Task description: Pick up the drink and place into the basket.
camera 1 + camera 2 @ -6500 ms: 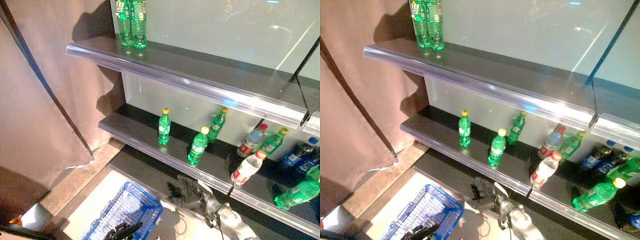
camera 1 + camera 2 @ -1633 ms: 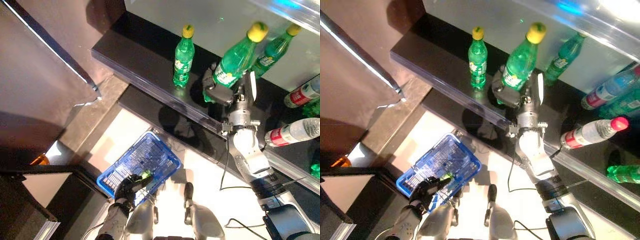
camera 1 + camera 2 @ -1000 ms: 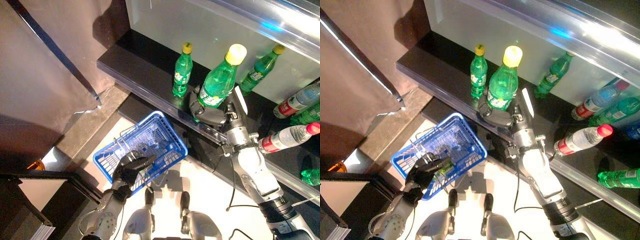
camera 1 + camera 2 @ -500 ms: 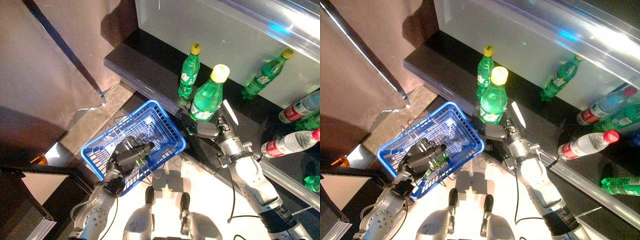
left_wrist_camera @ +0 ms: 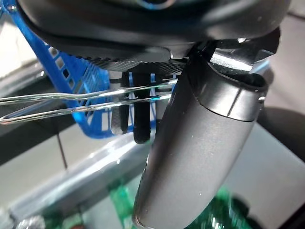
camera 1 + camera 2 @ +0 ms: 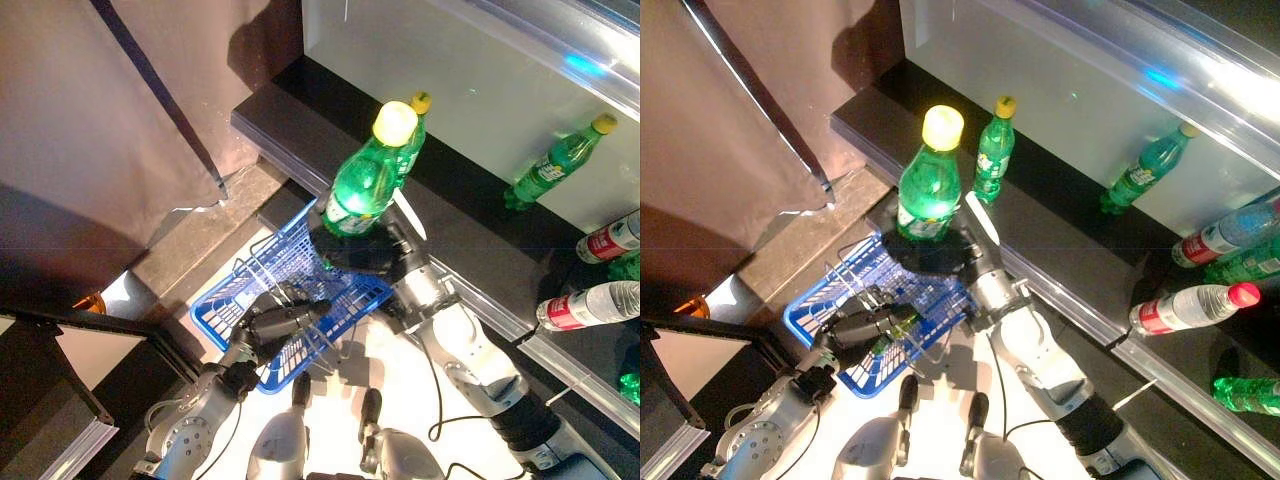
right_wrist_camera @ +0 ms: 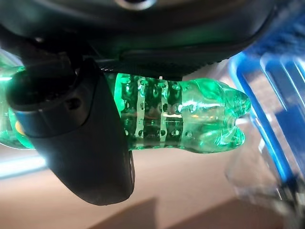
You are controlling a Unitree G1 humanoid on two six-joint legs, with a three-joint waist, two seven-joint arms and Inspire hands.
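- The left hand (image 6: 283, 322) has its fingers curled round the wire handle of the blue plastic basket (image 6: 262, 368).
- The right hand (image 6: 365, 252) is clamped on the green plastic drink bottle with a yellow cap (image 6: 362, 177), upright above the basket's 1 o'clock corner.
- Another green bottle (image 6: 991, 152) stands on the dark shelf (image 6: 1060, 210) behind.

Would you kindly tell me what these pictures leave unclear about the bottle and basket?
- Green bottle's base: eye views, hidden by the right hand.
- Blue basket contents: eye views, covered by both hands.
- Left hand's fingertips: left wrist view, behind the wire handles.
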